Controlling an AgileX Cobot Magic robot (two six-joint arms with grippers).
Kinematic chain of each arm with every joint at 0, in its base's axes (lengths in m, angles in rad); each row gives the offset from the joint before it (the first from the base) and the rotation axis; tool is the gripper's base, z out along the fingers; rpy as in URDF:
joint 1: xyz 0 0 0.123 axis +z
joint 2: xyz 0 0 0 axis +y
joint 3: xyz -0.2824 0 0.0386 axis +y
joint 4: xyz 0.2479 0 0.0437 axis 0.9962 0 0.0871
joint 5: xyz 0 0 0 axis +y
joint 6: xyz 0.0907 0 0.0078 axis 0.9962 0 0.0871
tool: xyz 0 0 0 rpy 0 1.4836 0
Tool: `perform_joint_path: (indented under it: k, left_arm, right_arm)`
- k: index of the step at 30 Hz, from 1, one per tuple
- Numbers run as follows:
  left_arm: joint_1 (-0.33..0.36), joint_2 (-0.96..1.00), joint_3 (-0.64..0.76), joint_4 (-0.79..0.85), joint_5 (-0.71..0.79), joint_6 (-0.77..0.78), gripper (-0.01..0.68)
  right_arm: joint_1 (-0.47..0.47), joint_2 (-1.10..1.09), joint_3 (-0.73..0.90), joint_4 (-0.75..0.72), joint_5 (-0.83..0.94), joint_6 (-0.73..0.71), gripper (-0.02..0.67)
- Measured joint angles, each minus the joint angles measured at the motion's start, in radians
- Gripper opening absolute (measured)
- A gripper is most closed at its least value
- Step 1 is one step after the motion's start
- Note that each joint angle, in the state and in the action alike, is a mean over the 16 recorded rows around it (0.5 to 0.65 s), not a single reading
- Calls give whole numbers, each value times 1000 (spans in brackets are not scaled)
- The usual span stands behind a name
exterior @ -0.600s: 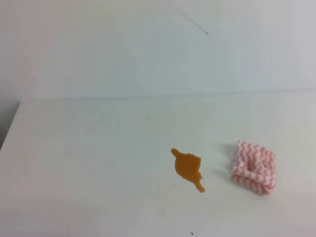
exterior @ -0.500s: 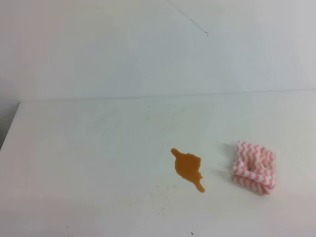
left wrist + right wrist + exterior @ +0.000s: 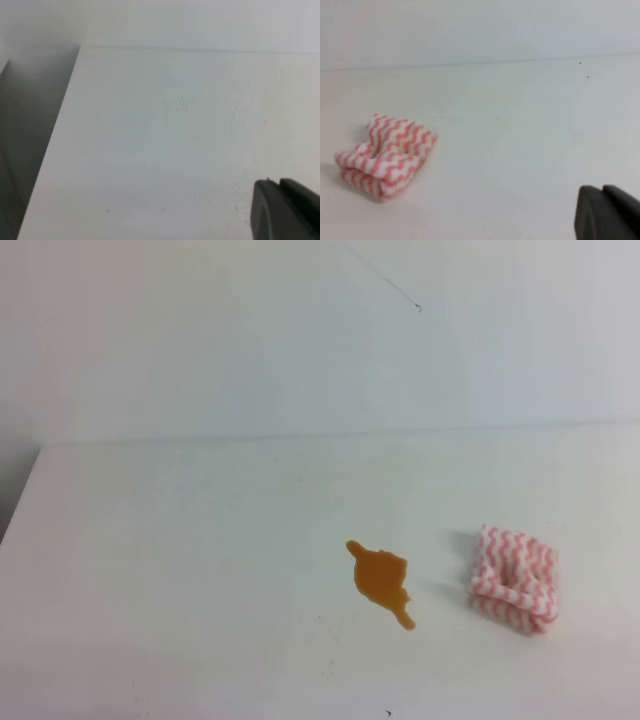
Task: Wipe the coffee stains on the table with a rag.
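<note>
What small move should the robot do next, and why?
Probably open the right gripper and move it toward the rag. The rag lies untouched beside the coffee stain on the table, apart from it, nearer the right arm.

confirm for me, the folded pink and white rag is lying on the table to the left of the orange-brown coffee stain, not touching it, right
Not quite. The exterior high view shows the rag lying to the right of the coffee stain, not the left. The rest holds: it is folded, pink and white, resting on the table, with a bare gap between it and the stain.
</note>
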Motion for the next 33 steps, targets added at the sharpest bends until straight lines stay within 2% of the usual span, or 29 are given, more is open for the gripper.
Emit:
perform_joint_path:
  k: [33]
  left_arm:
    - [0,-2,-11,0,3,0,0]
  right_arm:
    - [0,-2,2,0,-1,0,-4]
